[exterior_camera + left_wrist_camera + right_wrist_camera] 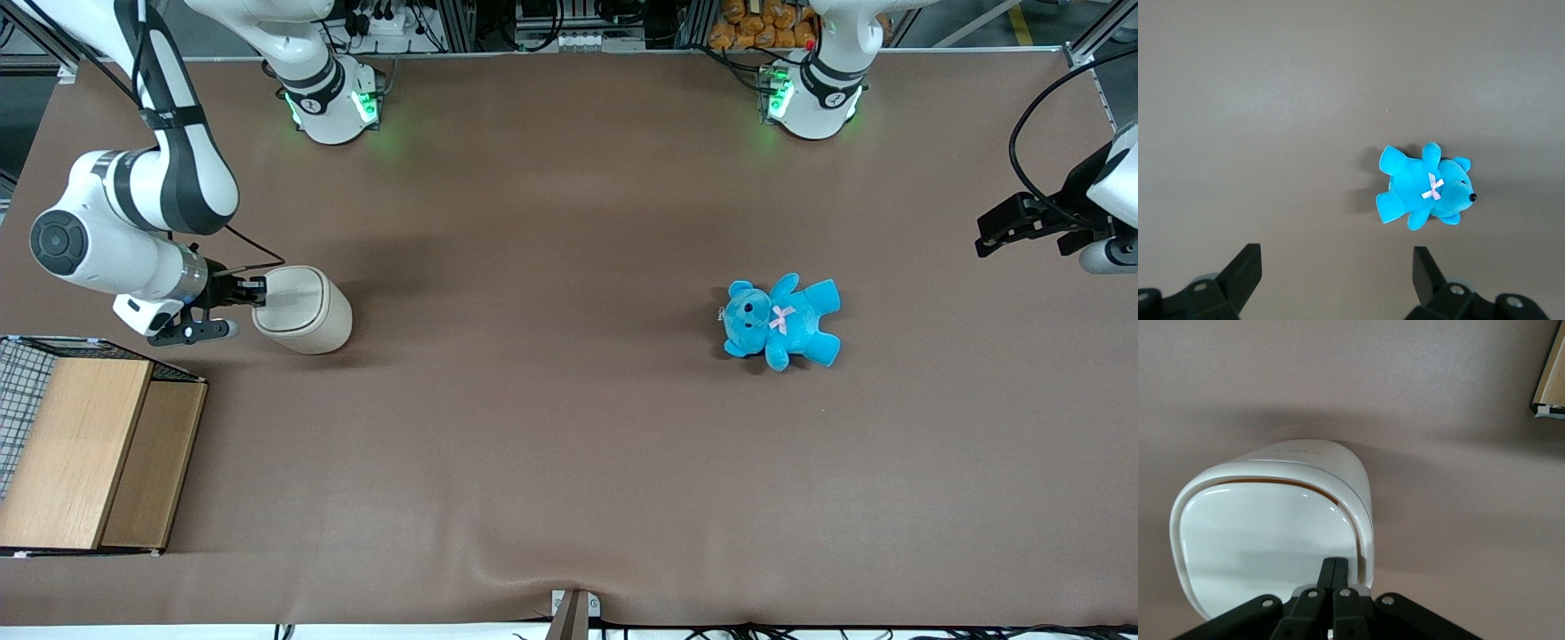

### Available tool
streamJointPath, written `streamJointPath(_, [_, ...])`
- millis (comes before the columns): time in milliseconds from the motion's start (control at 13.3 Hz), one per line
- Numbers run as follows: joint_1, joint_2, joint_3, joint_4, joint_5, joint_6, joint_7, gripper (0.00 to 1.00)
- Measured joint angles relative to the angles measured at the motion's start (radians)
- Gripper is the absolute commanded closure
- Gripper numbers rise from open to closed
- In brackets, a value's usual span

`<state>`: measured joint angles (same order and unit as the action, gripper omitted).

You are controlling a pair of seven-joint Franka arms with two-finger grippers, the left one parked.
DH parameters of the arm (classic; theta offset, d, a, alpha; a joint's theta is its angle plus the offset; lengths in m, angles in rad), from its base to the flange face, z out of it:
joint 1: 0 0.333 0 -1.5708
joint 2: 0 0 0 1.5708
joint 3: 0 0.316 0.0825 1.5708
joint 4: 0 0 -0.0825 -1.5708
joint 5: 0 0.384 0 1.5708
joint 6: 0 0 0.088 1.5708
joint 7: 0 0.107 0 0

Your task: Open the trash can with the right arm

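The cream-white trash can [307, 313] stands on the brown table toward the working arm's end. Its flat lid [1265, 540] is tipped slightly, with a thin tan gap showing along one edge of the rim. My right arm's black gripper [258, 291] is at the lid's edge on the side toward the arm. In the right wrist view the gripper [1335, 568] has its two fingers pressed together, with nothing between them, resting on the lid near its rim.
A wooden box [89, 453] with a wire mesh side stands nearer the front camera than the trash can, and its corner shows in the right wrist view [1550, 377]. A blue teddy bear [782, 322] lies toward the parked arm's end of the table.
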<state>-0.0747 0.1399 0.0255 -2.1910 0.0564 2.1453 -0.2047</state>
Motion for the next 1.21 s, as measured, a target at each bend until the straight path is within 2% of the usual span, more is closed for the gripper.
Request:
streamJointPath(603, [0.0,-0.002,0.001,-0.003,0.0,0.002,0.0,1.0])
streamJointPath(1205, [0.021,-0.003,0.014,0.12,0.001,-0.186,0.015,1.0])
